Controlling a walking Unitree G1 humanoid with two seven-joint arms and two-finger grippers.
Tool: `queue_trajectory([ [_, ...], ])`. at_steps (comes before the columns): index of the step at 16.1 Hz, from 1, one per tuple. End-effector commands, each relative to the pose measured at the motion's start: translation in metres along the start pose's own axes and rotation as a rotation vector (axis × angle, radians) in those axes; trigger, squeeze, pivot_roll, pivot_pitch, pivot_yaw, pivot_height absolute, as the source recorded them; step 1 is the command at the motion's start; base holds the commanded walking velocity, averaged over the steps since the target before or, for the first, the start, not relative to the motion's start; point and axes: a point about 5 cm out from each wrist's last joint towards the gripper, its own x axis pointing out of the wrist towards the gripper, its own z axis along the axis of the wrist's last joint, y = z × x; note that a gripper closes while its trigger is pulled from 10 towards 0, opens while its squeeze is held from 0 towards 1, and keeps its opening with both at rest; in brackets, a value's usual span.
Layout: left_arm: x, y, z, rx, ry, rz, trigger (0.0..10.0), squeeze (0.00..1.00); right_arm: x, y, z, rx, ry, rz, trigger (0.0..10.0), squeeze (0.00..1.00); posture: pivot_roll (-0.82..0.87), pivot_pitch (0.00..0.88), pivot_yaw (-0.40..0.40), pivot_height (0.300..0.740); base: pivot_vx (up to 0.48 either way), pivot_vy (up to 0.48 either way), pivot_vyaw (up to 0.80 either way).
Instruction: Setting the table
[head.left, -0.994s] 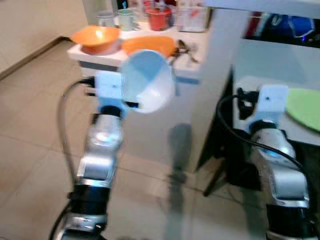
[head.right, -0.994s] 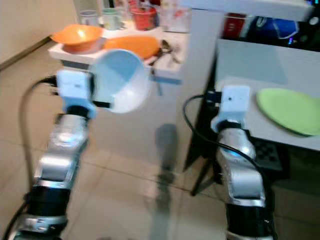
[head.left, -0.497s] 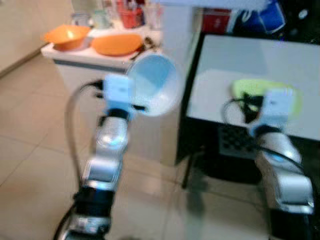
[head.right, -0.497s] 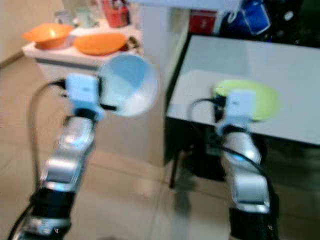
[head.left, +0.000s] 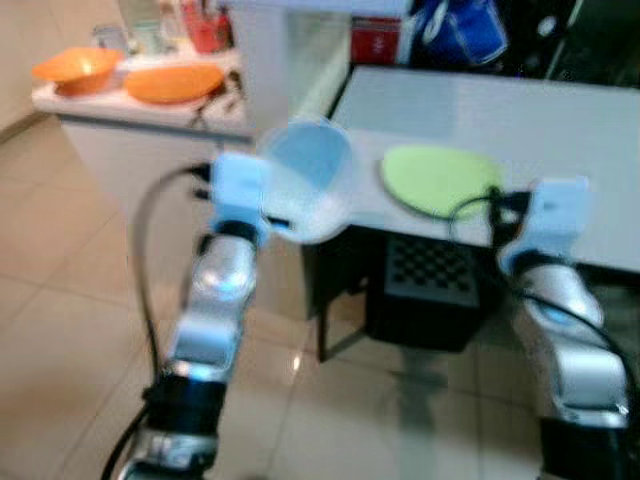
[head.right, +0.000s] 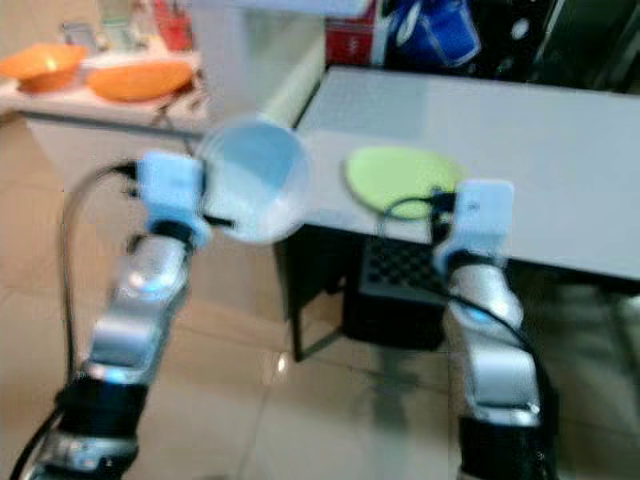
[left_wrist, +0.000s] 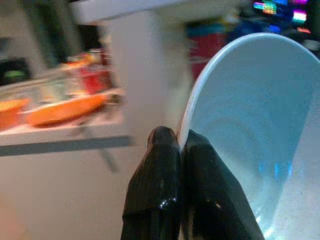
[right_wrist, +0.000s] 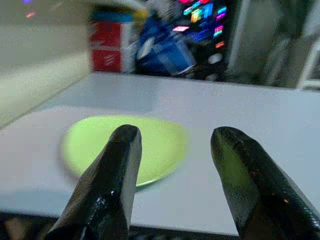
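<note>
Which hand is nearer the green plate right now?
Right. The right hand is open, aimed across the table edge at the green plate just ahead. The left hand is off to the plate's left, short of the table, gripping the white bowl.

The bowl (left_wrist: 250, 125) is white with a pale blue tint inside, pinched by the glossy black fingers (left_wrist: 160, 190) of the left pincer (left_wrist: 177, 145). The right pincer (right_wrist: 172, 137) has black fingers too. The plate (head.left: 440, 180) is lime green on a pale grey surface (head.left: 560, 120). Both arms are silver with white wrist blocks. Two orange dishes (head.left: 130, 78) sit on a white counter (head.left: 120, 110). The floor (head.left: 60, 290) is beige tile.
</note>
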Motion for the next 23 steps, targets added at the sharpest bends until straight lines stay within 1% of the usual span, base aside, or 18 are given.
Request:
queue_trajectory([
  [1,0.002,0.009,0.005,0.013,-0.016,0.023,10.0,0.0,-0.001,0.007,0.004,0.026,-0.009,0.033,10.0,0.0,-0.07,0.0,0.047,0.74,0.0,0.0,0.0],
  [3,0.003,0.009,0.012,-0.012,-0.061,0.004,10.0,0.0,-0.001,0.011,0.003,0.065,0.005,0.06,10.0,0.0,-0.07,0.0,0.046,0.74,0.0,0.0,0.0],
  [5,0.004,0.012,0.016,-0.028,-0.072,0.009,10.0,0.0,-0.001,0.014,0.003,0.079,0.012,0.07,10.0,0.0,-0.07,0.0,0.045,0.74,0.139,0.0,0.0],
  [7,0.005,0.015,0.016,-0.025,-0.071,0.011,10.0,0.0,-0.001,0.014,0.002,0.081,0.016,0.075,10.0,0.0,-0.07,0.0,0.044,0.74,0.317,0.0,0.0],
  [12,0.007,0.024,0.018,-0.02,-0.075,0.022,10.0,0.0,-0.002,0.021,0.002,0.091,0.024,0.11,10.0,0.0,-0.06,0.0,0.045,0.74,0.424,0.0,0.0],
  [20,0.011,0.031,0.019,-0.008,-0.075,0.022,10.0,0.0,-0.002,0.021,0.002,0.082,0.022,0.113,10.0,0.0,-0.06,0.0,0.044,0.74,0.441,0.0,0.0],
  [23,0.015,0.035,0.021,0.0,-0.082,0.023,10.0,0.0,-0.002,0.02,0.002,0.081,0.021,0.11,10.0,0.0,-0.06,0.0,0.05,0.74,0.442,0.0,0.0],
])
